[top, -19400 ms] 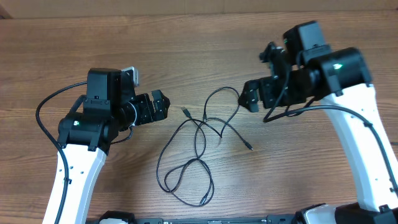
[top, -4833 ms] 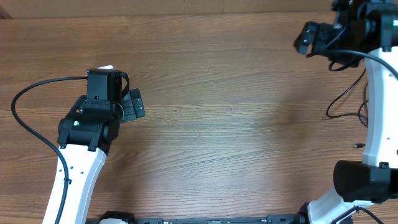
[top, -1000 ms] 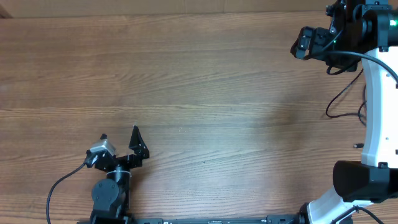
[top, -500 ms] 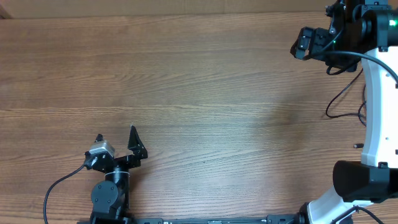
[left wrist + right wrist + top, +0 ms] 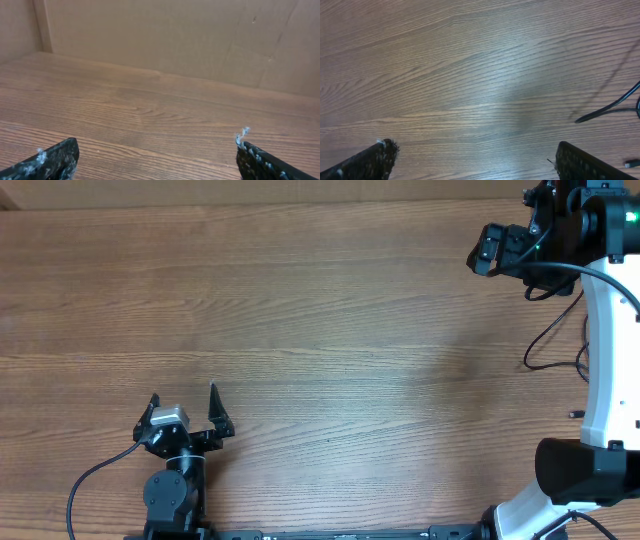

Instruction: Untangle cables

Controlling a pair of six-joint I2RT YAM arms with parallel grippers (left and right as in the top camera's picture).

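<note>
Left end effector is sitting wide open and empty over the table; right end effector is hovering wide open, empty, near the cables.

The table is brown wood with a fine, straight grain, smooth, with a soft sheen where light pools. Behind it the wall looks like matt brown cardboard. The left gripper has black fingers — matt, rough, flecked with pale fluff. The right arm wears glossy white plastic. The cable is smooth black — its plug silvery.
</note>
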